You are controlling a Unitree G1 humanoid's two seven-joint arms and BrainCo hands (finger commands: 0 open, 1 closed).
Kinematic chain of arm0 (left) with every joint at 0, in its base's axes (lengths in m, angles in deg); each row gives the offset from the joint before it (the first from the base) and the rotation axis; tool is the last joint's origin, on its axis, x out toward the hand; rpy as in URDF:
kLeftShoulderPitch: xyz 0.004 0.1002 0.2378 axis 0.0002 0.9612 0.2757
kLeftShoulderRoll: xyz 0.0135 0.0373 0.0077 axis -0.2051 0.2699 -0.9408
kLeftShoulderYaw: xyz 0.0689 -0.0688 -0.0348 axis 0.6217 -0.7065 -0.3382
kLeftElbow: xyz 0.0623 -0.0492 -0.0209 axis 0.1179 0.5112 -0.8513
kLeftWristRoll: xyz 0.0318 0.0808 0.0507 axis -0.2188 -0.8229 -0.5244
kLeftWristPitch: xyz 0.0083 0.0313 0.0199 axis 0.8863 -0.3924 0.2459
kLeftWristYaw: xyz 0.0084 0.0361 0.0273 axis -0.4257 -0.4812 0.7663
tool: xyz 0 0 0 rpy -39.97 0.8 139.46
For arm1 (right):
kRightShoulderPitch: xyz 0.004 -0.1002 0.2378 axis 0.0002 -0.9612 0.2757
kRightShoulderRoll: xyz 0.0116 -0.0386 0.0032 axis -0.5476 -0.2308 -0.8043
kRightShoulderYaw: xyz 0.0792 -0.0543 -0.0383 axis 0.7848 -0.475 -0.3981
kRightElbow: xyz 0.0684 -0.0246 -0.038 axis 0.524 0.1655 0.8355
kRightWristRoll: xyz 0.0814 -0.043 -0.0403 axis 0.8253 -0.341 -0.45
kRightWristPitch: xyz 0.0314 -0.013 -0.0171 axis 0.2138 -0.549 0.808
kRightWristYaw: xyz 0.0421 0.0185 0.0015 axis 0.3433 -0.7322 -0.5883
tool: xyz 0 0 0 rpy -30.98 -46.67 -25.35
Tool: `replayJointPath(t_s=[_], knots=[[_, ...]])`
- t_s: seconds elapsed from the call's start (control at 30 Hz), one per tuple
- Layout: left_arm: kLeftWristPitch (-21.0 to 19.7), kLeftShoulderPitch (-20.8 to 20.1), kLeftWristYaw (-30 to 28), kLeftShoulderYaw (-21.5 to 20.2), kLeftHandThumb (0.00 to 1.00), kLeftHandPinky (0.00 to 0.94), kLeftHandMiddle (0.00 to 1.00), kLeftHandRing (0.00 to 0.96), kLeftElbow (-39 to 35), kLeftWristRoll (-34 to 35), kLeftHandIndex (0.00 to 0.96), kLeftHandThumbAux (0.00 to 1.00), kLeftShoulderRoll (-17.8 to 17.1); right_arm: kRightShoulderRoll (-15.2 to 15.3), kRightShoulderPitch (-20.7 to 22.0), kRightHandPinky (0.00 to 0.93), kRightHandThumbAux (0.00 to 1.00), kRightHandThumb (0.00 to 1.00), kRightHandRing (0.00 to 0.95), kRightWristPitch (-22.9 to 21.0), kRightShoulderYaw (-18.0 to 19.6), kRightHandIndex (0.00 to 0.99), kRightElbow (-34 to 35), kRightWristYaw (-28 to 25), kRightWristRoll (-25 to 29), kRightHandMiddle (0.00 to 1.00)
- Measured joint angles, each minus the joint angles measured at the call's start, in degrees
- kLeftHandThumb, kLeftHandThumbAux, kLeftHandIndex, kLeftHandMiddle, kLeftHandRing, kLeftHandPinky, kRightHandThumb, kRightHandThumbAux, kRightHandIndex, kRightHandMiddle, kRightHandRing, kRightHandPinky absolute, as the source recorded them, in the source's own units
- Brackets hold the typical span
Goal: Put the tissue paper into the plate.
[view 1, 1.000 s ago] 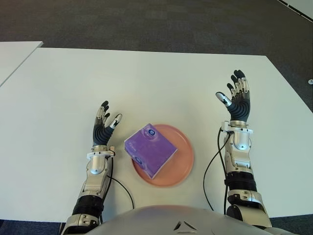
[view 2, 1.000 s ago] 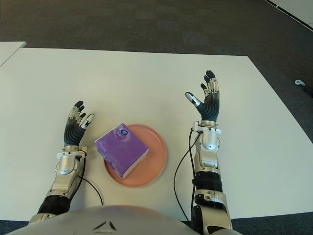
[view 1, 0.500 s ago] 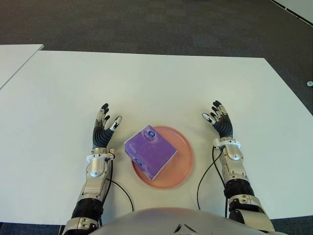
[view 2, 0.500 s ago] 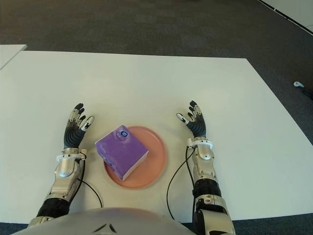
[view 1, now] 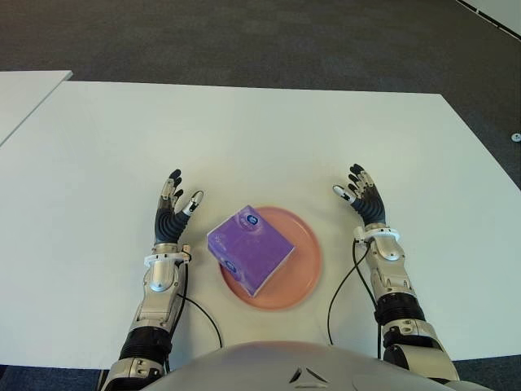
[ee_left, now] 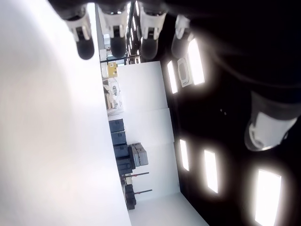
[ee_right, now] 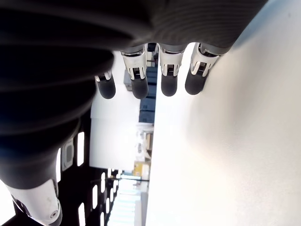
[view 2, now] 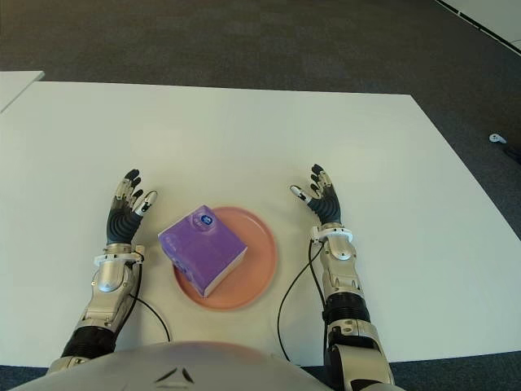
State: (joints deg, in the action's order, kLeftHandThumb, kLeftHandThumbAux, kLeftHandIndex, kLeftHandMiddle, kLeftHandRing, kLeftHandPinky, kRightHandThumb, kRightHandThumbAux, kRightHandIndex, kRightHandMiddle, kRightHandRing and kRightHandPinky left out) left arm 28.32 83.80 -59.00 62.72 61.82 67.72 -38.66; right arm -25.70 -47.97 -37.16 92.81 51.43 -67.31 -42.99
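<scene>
Purple tissue pack [view 1: 249, 249] lies on pink plate [view 1: 303, 269], slightly overhanging plate's left rim. Left hand [view 1: 171, 213] just left of plate, right hand [view 1: 364, 204] just right; fingers of both spread, holding nothing. Placement looks done; nothing left but retreat.

my two eye views are looking down at the plate [view 1: 301, 269] from above, sharing the table [view 1: 244, 138] | my wrist views are sitting close behind my fingers [ee_right: 169, 84], facing outward past them
</scene>
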Motion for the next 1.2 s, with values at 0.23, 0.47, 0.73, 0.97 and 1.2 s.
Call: replayJointPath(t_s=[0.23, 0.47, 0.73, 0.97, 1.2], knots=[[0.0, 0.0, 0.0, 0.0, 0.0, 0.0, 0.0, 0.0, 0.0, 0.0, 0.0, 0.487, 0.0, 0.1, -0.1, 0.001, 0.707, 0.057, 0.0, -0.7, -0.2, 0.0, 0.4, 0.0, 0.0, 0.005], [0.0, 0.0, 0.0, -0.1, 0.0, 0.0, 0.0, 0.0, 0.0, 0.1, 0.0, 0.499, 0.0, 0.3, -0.4, 0.001, 0.705, 0.047, 0.0, -1.2, -0.5, 0.0, 1.1, 0.0, 0.0, 0.0], [0.0, 0.0, 0.0, -0.1, 0.0, 0.0, 0.0, 0.0, 0.0, 0.1, 0.0, 0.483, 0.0, 0.3, -0.6, 0.002, 0.709, 0.045, 0.0, -1.6, -0.7, 0.0, 1.5, 0.0, 0.3, 0.001], [0.0, 0.0, -0.3, -0.1, 0.0, 0.0, 0.0, 0.0, 0.0, 0.1, 0.0, 0.48, 0.0, 0.0, -0.4, 0.02, 0.696, 0.074, 0.001, -1.1, -0.7, 0.0, 0.8, -0.1, 1.4, 0.011], [0.0, 0.0, -0.4, -0.1, 0.0, 0.0, 0.0, 0.0, 0.0, 0.1, 0.0, 0.482, 0.0, -1.1, 0.8, 0.02, 0.675, 0.08, 0.002, 2.8, -0.9, 0.0, -2.8, -2.9, 2.1, 0.011]])
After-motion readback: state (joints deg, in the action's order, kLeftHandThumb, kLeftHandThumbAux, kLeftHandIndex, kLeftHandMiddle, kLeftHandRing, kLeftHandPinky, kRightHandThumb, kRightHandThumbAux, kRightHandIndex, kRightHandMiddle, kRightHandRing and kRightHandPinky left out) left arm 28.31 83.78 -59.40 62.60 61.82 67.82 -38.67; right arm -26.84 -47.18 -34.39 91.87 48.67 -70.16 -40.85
